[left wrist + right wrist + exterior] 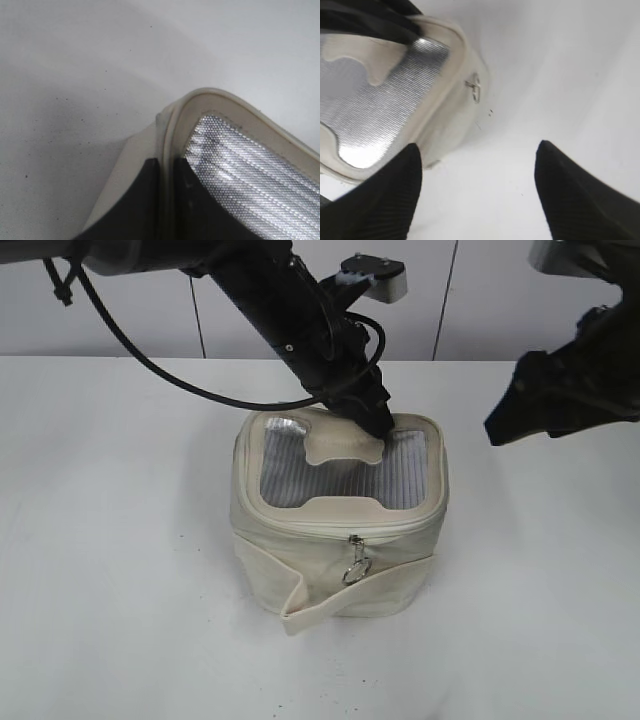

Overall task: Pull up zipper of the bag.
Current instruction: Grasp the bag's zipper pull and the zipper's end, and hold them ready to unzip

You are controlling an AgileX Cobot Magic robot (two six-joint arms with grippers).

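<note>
A cream bag (340, 570) with a silver mesh top stands on the white table. Its zipper pull (356, 565), a metal ring, hangs at the front just below the lid seam. My left gripper (378, 425) reaches down to the bag's back top edge. In the left wrist view the left gripper (167, 162) is shut on the bag's cream rim (220, 97), with one finger on each side. My right gripper (505, 420) hovers to the right of the bag. In the right wrist view the right gripper (477, 150) is open and empty, with the bag (445, 120) and the pull (475, 90) ahead of it.
The white table (120, 540) stretches around the bag. A loose cream strap (300, 615) hangs at the bag's front left. A white panelled wall (150, 330) stands behind the table.
</note>
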